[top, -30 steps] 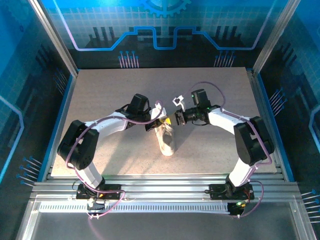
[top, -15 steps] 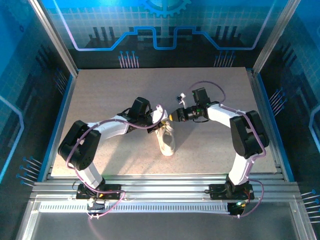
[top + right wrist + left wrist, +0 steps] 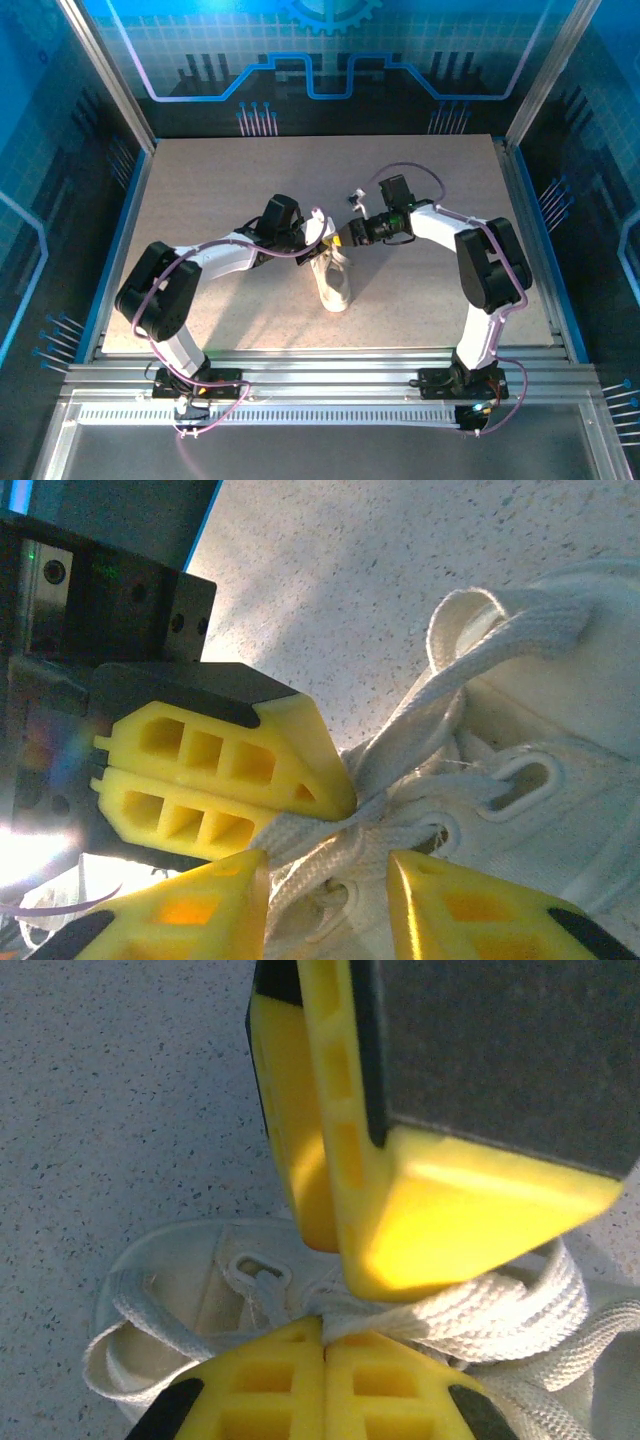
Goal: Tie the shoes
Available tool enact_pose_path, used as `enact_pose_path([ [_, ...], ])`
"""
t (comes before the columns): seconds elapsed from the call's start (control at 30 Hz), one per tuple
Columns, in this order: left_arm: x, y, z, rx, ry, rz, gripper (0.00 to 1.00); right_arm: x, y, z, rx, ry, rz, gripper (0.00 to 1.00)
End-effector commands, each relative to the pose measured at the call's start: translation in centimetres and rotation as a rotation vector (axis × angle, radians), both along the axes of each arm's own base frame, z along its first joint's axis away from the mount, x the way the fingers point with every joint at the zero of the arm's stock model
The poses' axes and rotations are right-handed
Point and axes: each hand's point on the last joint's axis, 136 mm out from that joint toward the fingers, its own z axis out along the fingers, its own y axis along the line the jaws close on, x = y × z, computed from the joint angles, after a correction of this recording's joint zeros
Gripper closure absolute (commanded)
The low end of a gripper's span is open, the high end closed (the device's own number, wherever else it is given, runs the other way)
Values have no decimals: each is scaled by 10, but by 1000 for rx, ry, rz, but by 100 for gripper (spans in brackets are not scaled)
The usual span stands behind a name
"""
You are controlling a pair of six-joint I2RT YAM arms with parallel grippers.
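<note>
Speckled tabletop (image 3: 200,200), white sneaker (image 3: 333,285), braided laces (image 3: 500,1310)

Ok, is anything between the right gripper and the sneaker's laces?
Nothing visible stands between them. The laces run straight into the gap between the open fingers of the right gripper. The left gripper, shut on the laces at their crossing, sits right beside that gap and crowds it.
</note>
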Motion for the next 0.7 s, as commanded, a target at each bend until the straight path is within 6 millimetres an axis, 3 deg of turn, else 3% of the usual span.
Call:
enact_pose_path([
  [0.0, -1, -1, 14, -24, -30, 14, 100, -9, 8, 2, 20, 27, 56, 64],
  [0.57, -3, -2, 16, -40, -41, 4, 100, -17, 19, 0, 0, 58, 116, 61],
  [0.67, -5, -3, 15, -44, -37, -4, 100, -19, 23, 1, 2, 57, 130, 67],
])
